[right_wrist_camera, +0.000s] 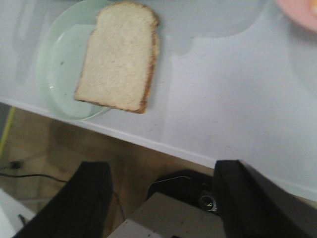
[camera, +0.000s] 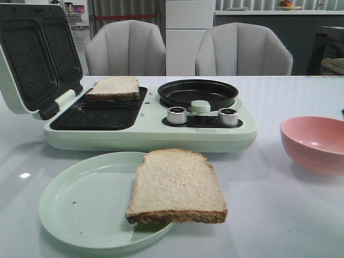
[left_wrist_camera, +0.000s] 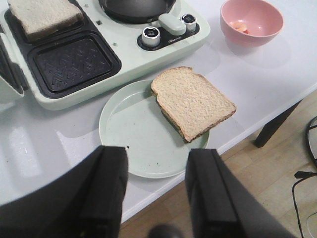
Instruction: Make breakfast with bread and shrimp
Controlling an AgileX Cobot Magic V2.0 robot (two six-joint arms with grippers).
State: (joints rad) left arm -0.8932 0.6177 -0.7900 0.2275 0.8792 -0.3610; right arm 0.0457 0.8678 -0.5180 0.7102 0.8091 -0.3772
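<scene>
While one bread slice already lies in the open sandwich maker, the other slice overhangs the plate rim, easy to grasp. Shrimp waits in the pink bowl. Left gripper and right gripper hang wide apart, empty, off the bench.

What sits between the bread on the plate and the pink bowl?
Nothing: bare white table separates the plated bread from the pink bowl, clearest in the left wrist view.
</scene>
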